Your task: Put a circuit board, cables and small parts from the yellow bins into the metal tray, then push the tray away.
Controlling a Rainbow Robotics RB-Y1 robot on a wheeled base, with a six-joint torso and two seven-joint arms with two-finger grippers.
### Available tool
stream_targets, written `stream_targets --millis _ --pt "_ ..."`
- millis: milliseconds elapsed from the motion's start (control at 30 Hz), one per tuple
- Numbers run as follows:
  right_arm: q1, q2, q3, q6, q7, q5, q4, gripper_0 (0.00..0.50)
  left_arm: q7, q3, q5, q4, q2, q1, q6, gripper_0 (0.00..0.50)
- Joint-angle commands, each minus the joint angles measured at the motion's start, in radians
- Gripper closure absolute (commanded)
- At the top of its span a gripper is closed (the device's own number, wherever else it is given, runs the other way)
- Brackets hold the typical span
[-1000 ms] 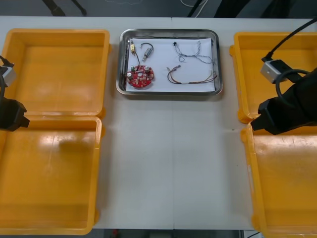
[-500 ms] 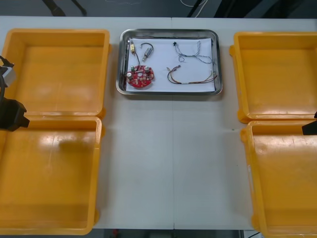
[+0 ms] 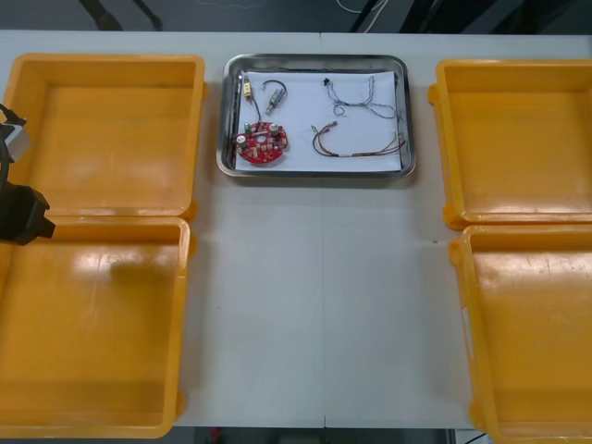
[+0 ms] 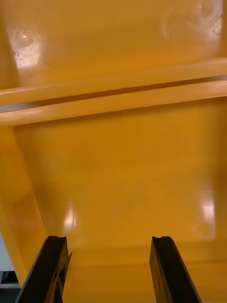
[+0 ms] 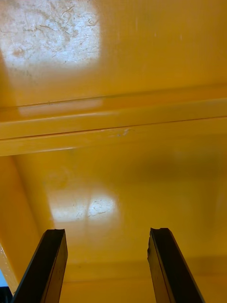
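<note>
Left gripper (image 5: 106,232) and right gripper (image 4: 111,239) hang spread wide, empty, over bare yellow bins (image 3: 102,139), I'd guess since the red circuit board (image 3: 263,144) and cables (image 3: 356,151) already sit in the far metal tray (image 3: 315,173).

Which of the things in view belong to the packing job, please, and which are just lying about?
Job: metal tray; red circuit board, black cable, blue-and-white cable, red-and-yellow cable and small metal part inside it; yellow bins; left gripper, open over a left bin; right gripper, open over a right bin.
Lying about: white sheet lining the tray; table.
</note>
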Motion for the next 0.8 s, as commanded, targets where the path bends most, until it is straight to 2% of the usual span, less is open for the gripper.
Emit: stream_targets --millis 33,167,600,667,800 --pt "0.012 0.02 -0.028 -0.025 0.015 0.044 0.01 0.0 0.024 0.027 -0.001 -0.03 0.042 0.015 0.006 0.0" --pt "0.01 0.017 -0.028 -0.028 0.021 0.055 0.01 0.0 0.024 0.027 -0.001 -0.03 0.042 0.015 0.006 0.0" --pt "0.009 -0.073 0.037 -0.062 0.081 0.023 0.01 0.0 0.024 0.027 -0.001 -0.03 0.042 0.015 0.006 0.0" --pt "0.009 -0.09 0.05 -0.079 0.124 0.02 0.006 0.0 0.024 0.027 -0.001 -0.03 0.042 0.015 0.006 0.0" --pt "0.009 -0.098 0.052 -0.084 0.144 0.02 0.007 0.0 0.024 0.027 -0.001 -0.03 0.042 0.015 0.006 0.0"
